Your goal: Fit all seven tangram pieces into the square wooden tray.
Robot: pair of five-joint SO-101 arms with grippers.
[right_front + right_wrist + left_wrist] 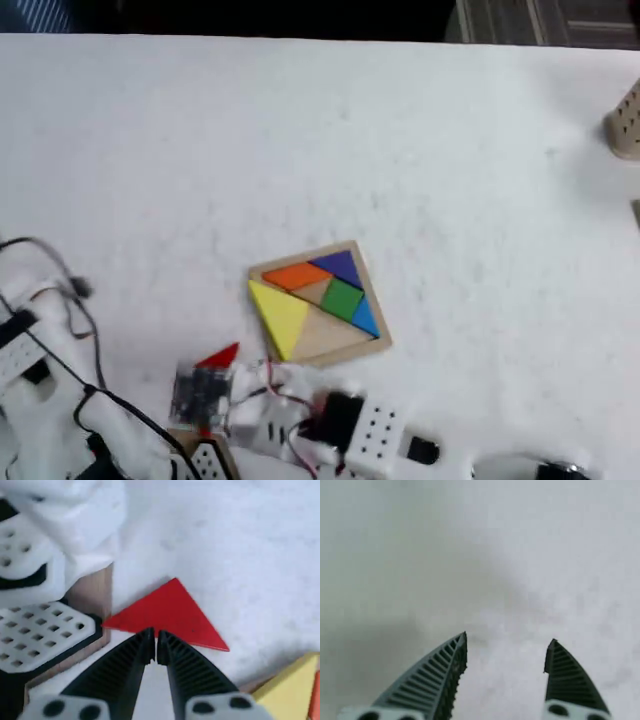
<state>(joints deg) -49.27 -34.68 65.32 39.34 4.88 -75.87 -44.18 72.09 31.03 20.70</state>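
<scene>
White tabletop (450, 150) bears a red triangle (170, 612) at the closed right end effector (156, 647), while left end effector (505, 652) gapes wide.

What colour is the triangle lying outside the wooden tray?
Red. The flat red triangle piece shows best in the right wrist view.

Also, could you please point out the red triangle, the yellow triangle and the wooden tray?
red triangle (170, 612): right wrist view, centre of its face
yellow triangle (280, 315): high view, its centre
wooden tray (328, 336): high view, bare floor
</scene>
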